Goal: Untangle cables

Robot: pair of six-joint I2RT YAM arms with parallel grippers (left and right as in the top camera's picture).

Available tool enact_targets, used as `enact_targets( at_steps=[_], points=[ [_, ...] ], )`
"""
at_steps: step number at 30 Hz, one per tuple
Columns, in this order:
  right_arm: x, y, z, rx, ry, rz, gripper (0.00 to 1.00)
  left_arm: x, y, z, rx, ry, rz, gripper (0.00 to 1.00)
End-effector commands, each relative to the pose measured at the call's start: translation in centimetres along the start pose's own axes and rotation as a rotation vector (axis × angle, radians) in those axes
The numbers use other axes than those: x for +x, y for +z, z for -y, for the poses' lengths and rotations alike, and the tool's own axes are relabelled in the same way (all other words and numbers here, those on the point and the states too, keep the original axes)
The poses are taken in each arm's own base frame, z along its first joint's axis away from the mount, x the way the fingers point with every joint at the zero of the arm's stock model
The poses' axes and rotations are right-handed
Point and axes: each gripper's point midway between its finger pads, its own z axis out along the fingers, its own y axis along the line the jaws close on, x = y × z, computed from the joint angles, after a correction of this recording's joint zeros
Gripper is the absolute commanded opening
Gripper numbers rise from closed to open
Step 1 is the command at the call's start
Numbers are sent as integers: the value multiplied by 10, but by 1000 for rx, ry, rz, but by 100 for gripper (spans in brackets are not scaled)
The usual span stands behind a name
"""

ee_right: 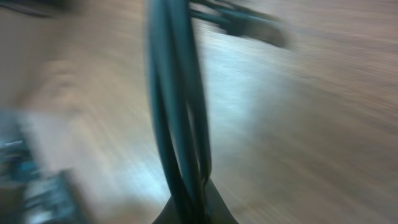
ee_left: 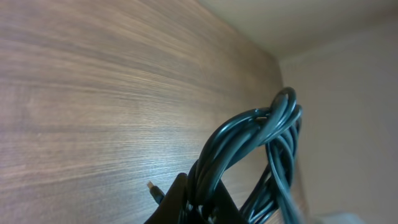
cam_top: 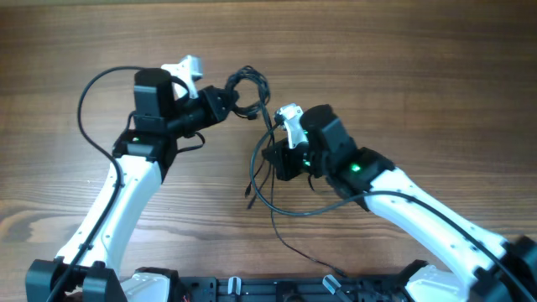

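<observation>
Thin black cables (cam_top: 250,84), tabletop (cam_top: 403,59) centre: light, limp, springy. The left gripper (cam_top: 228,100) clamps their coil. The right gripper (cam_top: 272,157) apparently clamps loose strands. Regrip beside the coil.

Soft, even light is falling on the table (cam_top: 403,50), leaving faint shadows; the overhead view is reading sharp, while motion blur is smearing the right wrist view, pale glare washing its centre

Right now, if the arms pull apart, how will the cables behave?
Probably floppy: the cables trail in loose curves by the right end effector. Likely to snag, since they twist together by the left end effector.
</observation>
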Motion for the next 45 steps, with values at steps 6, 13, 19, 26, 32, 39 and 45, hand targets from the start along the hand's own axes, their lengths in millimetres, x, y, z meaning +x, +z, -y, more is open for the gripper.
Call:
enact_targets(
  at_steps=[6,13,19,26,32,39,45],
  points=[
    [-43,-53,-30,-178,45,125,4,37,21,49,40,289,-54,4],
    [-57,-59,27,-63,257,169,4,44,23,56,56,302,-71,4],
    [-68,-62,47,-42,302,207,4,43,16,72,121,370,-61,4],
    [-25,-36,44,-17,286,32,4,24,9,90,207,331,1,4],
    [-33,-37,15,-172,234,30,4,58,14,79,179,543,-109,4],
    [-41,-40,-2,-264,235,38,4,55,17,61,78,524,-103,4],
    [-46,-34,29,-101,247,94,4,67,18,84,180,583,-123,4]
  ],
)
